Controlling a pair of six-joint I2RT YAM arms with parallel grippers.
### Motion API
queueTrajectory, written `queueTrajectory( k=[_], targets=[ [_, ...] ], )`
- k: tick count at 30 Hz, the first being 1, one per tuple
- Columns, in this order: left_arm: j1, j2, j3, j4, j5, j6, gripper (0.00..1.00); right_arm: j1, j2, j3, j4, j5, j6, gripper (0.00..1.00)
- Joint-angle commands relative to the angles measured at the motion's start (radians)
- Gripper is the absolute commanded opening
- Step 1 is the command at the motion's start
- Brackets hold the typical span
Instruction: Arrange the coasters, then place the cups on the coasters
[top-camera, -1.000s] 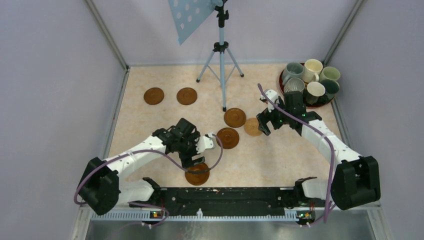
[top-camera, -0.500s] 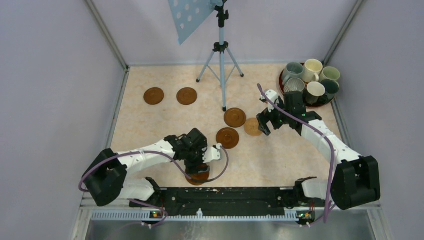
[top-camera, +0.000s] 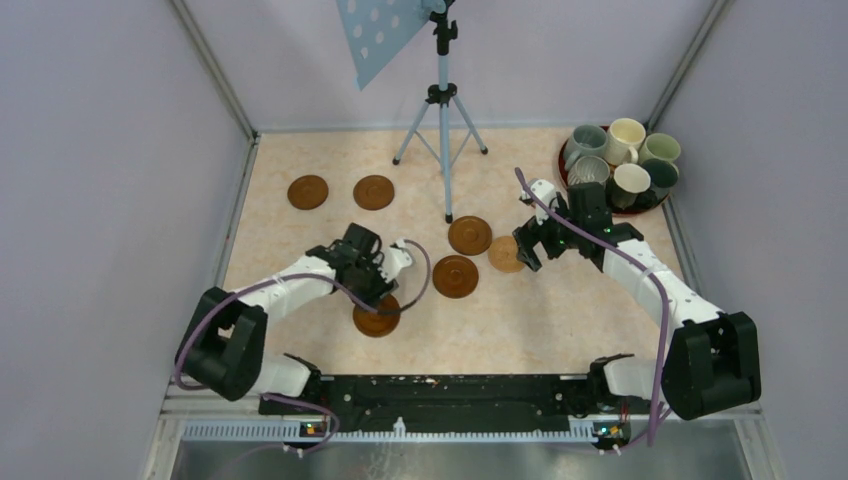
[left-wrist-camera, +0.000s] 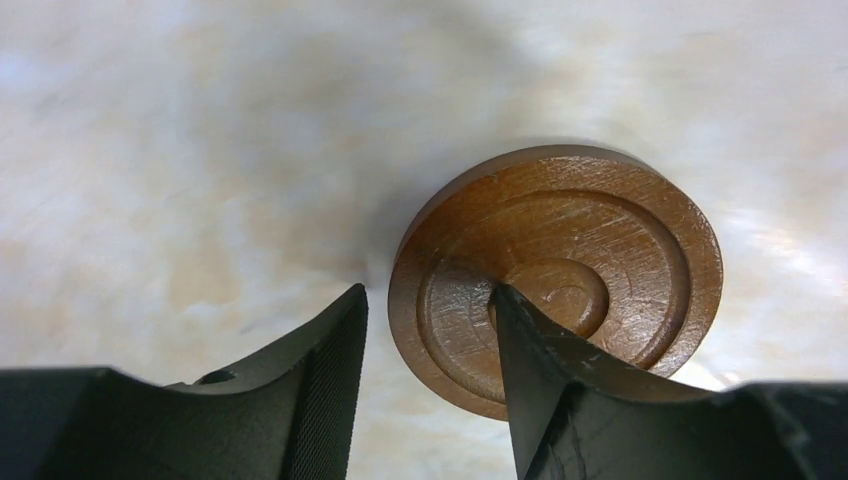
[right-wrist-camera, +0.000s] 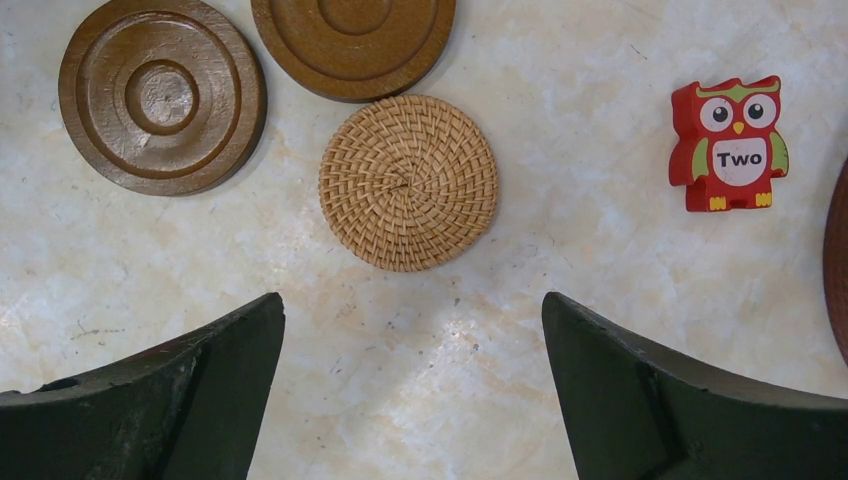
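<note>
In the left wrist view a dark wooden coaster lies face up under my left gripper. The jaws are half closed astride its rim: the right fingertip rests by the centre ring, and a narrow gap separates the left fingertip from the rim. From above, that coaster sits just below the gripper. My right gripper stands open above bare table, short of a woven coaster. Several cups stand on the red tray.
Two wooden coasters lie at the back left and two more in the middle. A red owl block lies right of the woven coaster. A tripod stands at the back centre.
My left arm dropped onto the near coaster, narrowed its jaws and moved up and left, and the coaster slid with it. The right arm has not moved.
</note>
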Motion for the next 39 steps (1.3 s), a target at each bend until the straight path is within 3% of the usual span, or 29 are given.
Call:
queueTrajectory(
  k=[1,11,16,23,39],
  targets=[
    [0.189,0.047,0.041,0.023,-0.071,0.076,0.55,0.001,-0.025,0.044,0.016,0.001,-0.005,0.98],
    [0.623,0.192,0.221,-0.008,0.036,0.099,0.51,0.000,-0.067,0.084,0.017,0.014,0.067,0.98],
    [0.764,0.284,0.322,-0.005,0.060,0.096,0.49,-0.001,-0.108,0.077,0.022,0.029,0.099,0.99],
    [0.849,0.400,0.459,0.000,0.081,0.062,0.49,-0.001,-0.136,0.045,0.051,0.031,0.120,0.99],
    [0.865,0.483,0.554,0.017,0.073,0.028,0.50,-0.001,-0.127,0.033,0.077,0.035,0.110,0.99]
  ],
)
